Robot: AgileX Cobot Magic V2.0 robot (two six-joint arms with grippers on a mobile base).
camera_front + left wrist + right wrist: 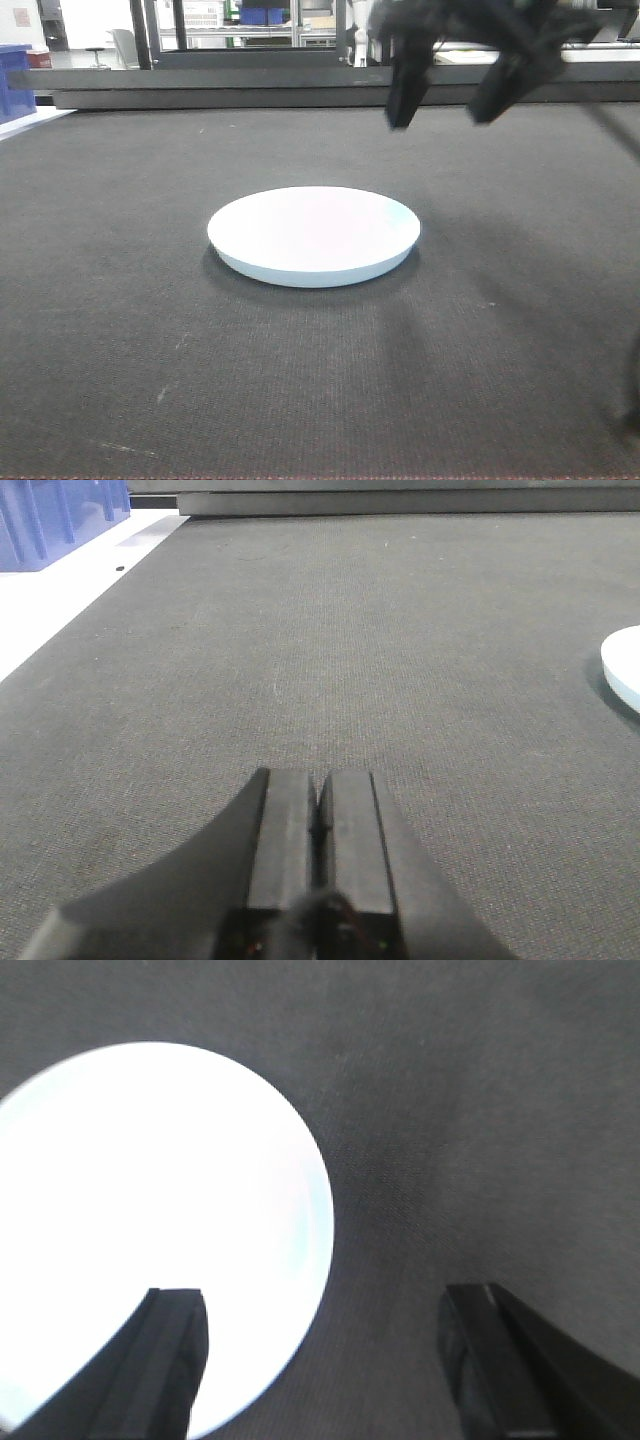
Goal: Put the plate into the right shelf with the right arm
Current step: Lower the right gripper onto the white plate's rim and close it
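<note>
so here's what we've got; the plate (pixel 313 235) is sitting flat on the dark grey mat (pixel 120 350), roughly in the middle of it, right side up, plain white with nothing on it; nothing is touching it as far as we can see.

the right gripper (pixel 450 100) hangs in the air above the mat, behind the plate and a bit off to one side in the front view, well clear of the surface; it's spread wide and holding nothing; from the right wrist camera we're looking down between its two fingers (pixel 170 1360); one of them lines up over the near edge of the plate, the other is over bare mat beside it; there's a soft shadow on the mat next to the plate too.

the left gripper (pixel 318 780) is low over the mat, well away from the plate; its jaws are pressed together with no gap and nothing between them; its camera only catches a sliver of the plate's rim at the far edge of the shot.

off at the edge of the mat there's a white strip of surface (pixel 60 600) with a blue bin (pixel 60 520) on it; the background in the front view is too cluttered for us to call.
</note>
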